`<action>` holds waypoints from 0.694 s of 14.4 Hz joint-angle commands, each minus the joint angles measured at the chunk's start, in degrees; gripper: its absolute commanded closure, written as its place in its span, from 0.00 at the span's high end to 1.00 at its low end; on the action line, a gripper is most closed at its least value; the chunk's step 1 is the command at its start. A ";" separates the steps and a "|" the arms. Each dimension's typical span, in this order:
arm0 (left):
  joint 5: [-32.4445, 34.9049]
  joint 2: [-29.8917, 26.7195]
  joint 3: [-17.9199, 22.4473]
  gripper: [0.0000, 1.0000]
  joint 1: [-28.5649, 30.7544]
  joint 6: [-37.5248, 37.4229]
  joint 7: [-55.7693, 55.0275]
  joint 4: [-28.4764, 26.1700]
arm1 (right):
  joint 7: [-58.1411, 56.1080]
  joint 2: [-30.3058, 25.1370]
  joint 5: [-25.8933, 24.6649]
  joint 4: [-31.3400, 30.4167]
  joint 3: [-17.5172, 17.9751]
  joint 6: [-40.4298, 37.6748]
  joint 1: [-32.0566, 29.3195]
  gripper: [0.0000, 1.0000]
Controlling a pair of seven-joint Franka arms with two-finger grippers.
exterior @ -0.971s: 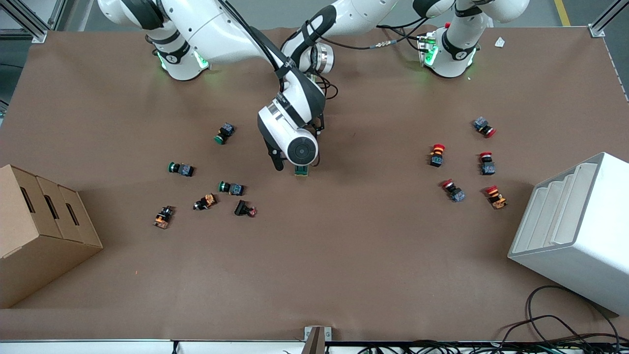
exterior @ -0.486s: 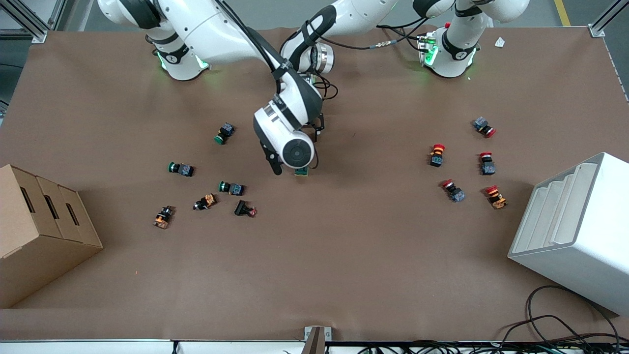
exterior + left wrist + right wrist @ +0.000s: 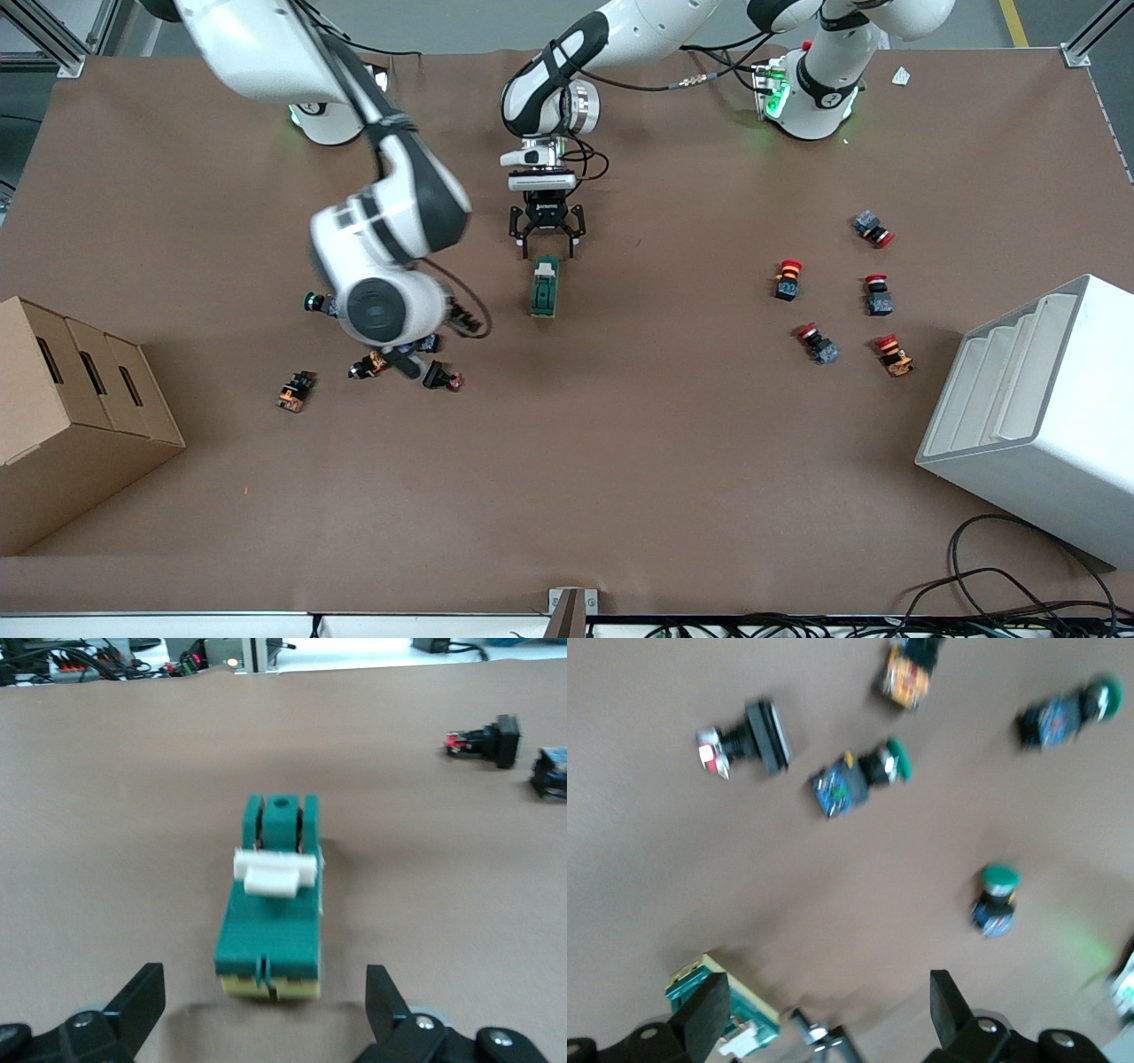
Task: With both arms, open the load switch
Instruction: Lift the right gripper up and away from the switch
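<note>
Load switch point(image 3: 545, 288) lies flat on the brown counter point(image 3: 620, 461) near its middle, green body with the white lever point(image 3: 274, 873) across its top, nothing touching it.

Left pincer point(image 3: 545, 241) hangs just above the counter at the switch's end toward the robot bases. Fingers spread apart, nothing between them; in the left wrist view the two finger tips point(image 3: 142, 1001) sit either side of the switch's cream-coloured end without touching it.

Right pincer point(image 3: 409, 354) is over the cluster of green-capped push buttons point(image 3: 324, 304) toward the right arm's end of the counter, well apart from the switch. Right wrist view: fingers point(image 3: 704, 1019) apart and empty, several buttons on the counter below, the switch point(image 3: 722, 1008) visible at the frame's edge.

Red-capped push buttons point(image 3: 787, 278) lie scattered toward the left arm's end. Cardboard box point(image 3: 62, 416) at the right arm's end, white bin point(image 3: 1036, 416) at the left arm's end.
</note>
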 commanded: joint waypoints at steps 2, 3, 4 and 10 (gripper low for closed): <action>-7.49 -4.62 -0.78 1.00 3.51 3.87 9.57 1.84 | -21.85 -8.41 -2.46 -5.40 1.16 0.26 -8.96 1.00; -10.12 -4.80 -0.78 1.00 4.47 4.23 12.47 3.76 | -26.53 -9.56 -2.73 -5.66 1.07 0.26 -11.16 1.00; -12.75 -4.80 -0.78 1.00 4.83 4.23 15.37 6.04 | -30.67 -11.05 -4.56 -5.93 1.16 0.26 -13.18 1.00; -28.13 -5.23 -1.65 1.00 12.20 5.20 39.18 20.29 | -50.55 -16.59 -9.84 -5.93 1.16 -0.45 -22.77 1.00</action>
